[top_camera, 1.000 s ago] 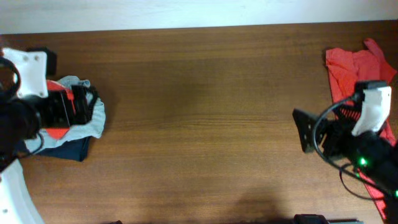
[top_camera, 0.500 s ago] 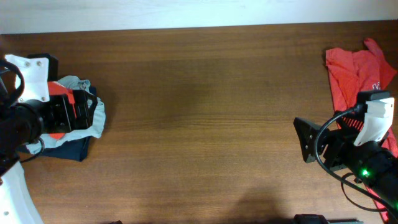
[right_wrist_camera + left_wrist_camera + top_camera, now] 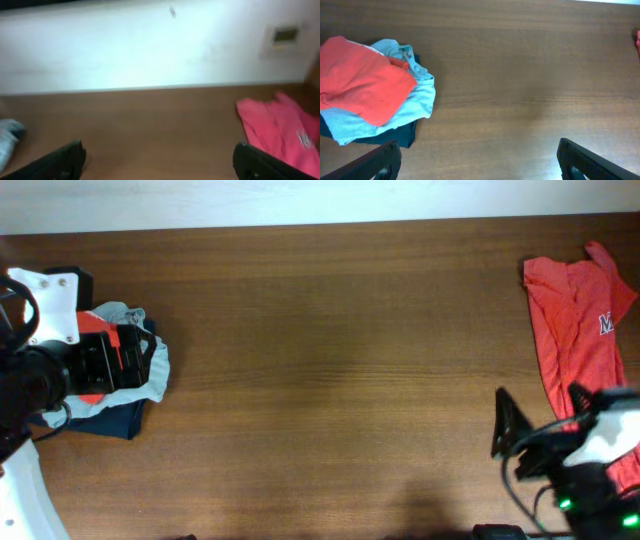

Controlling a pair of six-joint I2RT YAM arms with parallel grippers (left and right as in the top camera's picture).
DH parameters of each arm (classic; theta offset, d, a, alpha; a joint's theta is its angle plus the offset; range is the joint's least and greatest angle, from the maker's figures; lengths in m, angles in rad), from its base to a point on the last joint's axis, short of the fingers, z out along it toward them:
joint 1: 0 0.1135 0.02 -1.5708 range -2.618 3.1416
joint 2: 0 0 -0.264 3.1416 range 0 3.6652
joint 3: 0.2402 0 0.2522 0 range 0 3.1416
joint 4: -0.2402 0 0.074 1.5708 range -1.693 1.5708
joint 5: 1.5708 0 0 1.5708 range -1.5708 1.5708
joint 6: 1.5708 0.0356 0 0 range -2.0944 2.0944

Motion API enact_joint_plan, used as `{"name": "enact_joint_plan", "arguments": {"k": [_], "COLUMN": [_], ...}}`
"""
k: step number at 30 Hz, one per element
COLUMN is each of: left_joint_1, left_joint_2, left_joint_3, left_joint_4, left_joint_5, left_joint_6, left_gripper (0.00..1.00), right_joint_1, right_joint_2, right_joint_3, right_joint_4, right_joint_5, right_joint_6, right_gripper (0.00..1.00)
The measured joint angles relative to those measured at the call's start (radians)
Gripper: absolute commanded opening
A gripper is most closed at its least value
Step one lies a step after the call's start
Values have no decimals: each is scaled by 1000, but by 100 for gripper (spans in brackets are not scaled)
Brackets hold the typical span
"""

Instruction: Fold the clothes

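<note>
Red shirt (image 3: pixel 575 330) crumpled at bench (image 3: pixel 320 360) edge, 2 to 3 o'clock, untouched. Loose pile (image 3: pixel 370 95) at 9 o'clock. Left fingers (image 3: pixel 380 162) wide, empty, by pile. Right fingers (image 3: pixel 65 160) wide, empty, 4 o'clock, near shirt. Likely best: pinch shirt shoulders, drag to centre, spread flat before folding.

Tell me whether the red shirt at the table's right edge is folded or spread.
Spread, not folded: the red shirt lies loose and rumpled, lettering showing; its lower end is hidden.
</note>
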Motion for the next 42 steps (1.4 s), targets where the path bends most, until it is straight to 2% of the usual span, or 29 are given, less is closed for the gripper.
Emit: {"name": "enact_joint_plan", "arguments": {"k": [5, 16, 21, 42], "left_joint_1": [0, 0, 0, 0], "left_joint_2": [0, 0, 0, 0], "left_joint_3": [0, 0, 0, 0], "left_joint_4": [1, 0, 0, 0], "left_joint_5": [0, 0, 0, 0], "left_joint_6": [-2, -2, -2, -2], "left_gripper": [99, 99, 99, 99], "right_joint_1": [0, 0, 0, 0], "right_joint_2": [-198, -396, -410, -410], "right_joint_3": [-296, -681, -748, -753], "right_joint_4": [23, 138, 166, 123], "right_joint_5": [34, 68, 68, 68], "right_joint_6": [0, 1, 1, 1], "right_gripper": [99, 99, 99, 99]}}
